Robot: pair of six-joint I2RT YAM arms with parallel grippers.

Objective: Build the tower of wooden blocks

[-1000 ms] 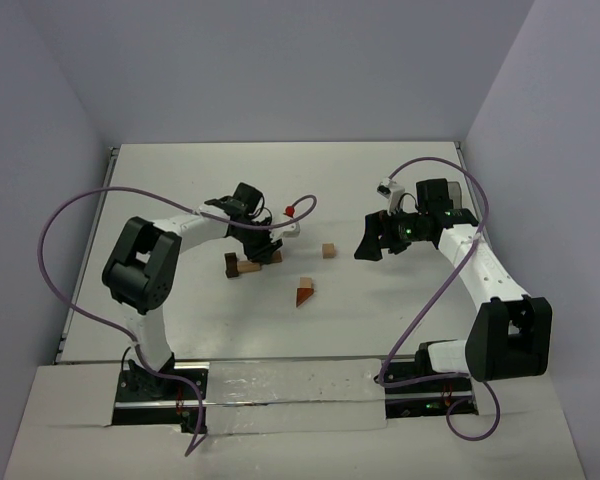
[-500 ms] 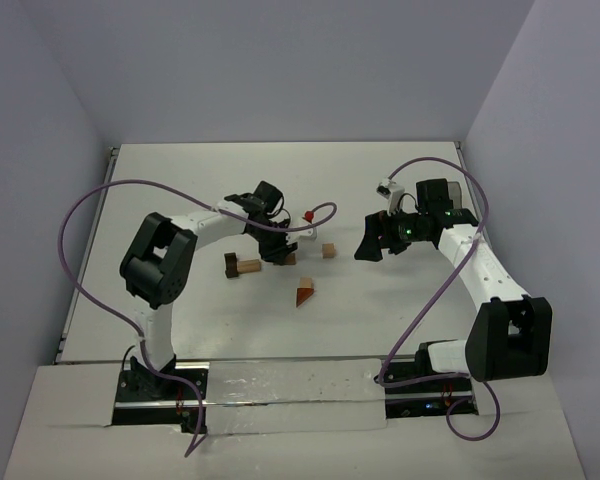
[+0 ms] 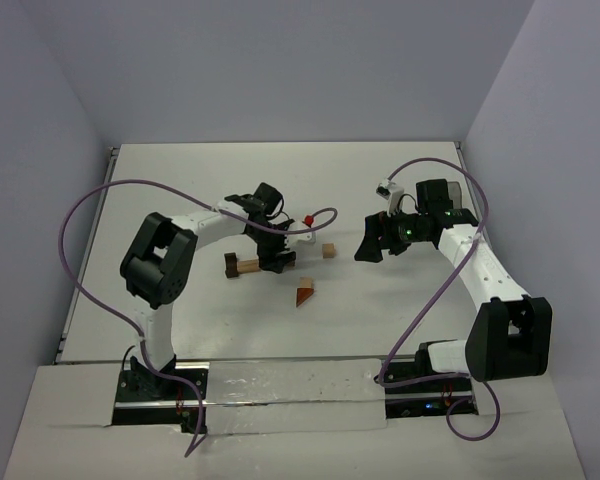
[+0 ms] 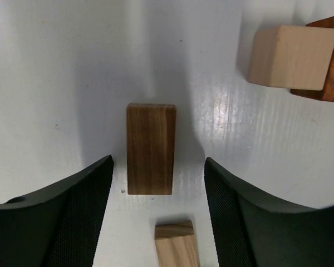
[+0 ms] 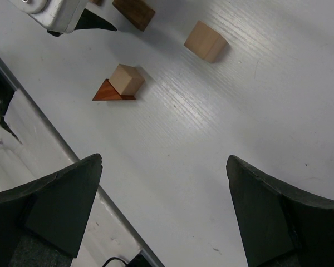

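Observation:
A dark brown block (image 4: 151, 148) lies flat on the white table between the fingers of my left gripper (image 4: 158, 160), which is open and touches nothing. A light tan block (image 4: 176, 245) lies just left of it. Further off, a tan cube (image 4: 291, 57) leans on the reddish-brown wedge (image 4: 331, 61). From above, the left gripper (image 3: 277, 262) sits mid-table, the wedge and cube (image 3: 305, 293) to its lower right. My right gripper (image 3: 368, 248) hangs wide open and empty over bare table (image 5: 211, 111). No stacked tower is in view.
A loose tan cube (image 3: 328, 250) lies between the two grippers. A dark block (image 3: 231, 265) and a tan block (image 3: 248, 266) lie left of the left gripper. Purple cables loop over both arms. The table's near edge (image 5: 55, 150) runs well clear of the right gripper.
The left gripper moved right from the blocks at the left, then opened, leaving the dark brown block lying on the table between its fingers. The right arm has not moved.

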